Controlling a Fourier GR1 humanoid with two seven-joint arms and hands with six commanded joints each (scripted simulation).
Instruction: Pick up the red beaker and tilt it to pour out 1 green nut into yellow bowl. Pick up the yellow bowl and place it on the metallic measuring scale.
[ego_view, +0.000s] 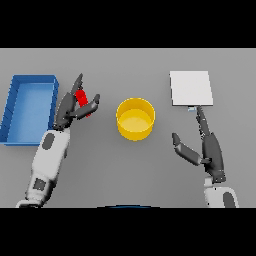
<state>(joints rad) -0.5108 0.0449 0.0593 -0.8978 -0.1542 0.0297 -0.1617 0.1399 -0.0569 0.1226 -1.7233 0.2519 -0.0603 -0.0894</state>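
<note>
1 hand (75, 106) (the left) is open around red beaker (82, 101).

A bare lab-style test bench is showing here: a plain grey table (130, 170) is carrying a flat white square measuring scale (191, 88), a small red beaker (82, 98) and an open blue rectangular plastic bin (31, 85).

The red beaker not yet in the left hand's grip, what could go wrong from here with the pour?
The left hand covers most of the red beaker, so a loose hold could let it slip when tilted. The beaker is still left of the yellow bowl, not over it; tilting now would likely spill nuts onto the table. More than one nut might come out.
</note>
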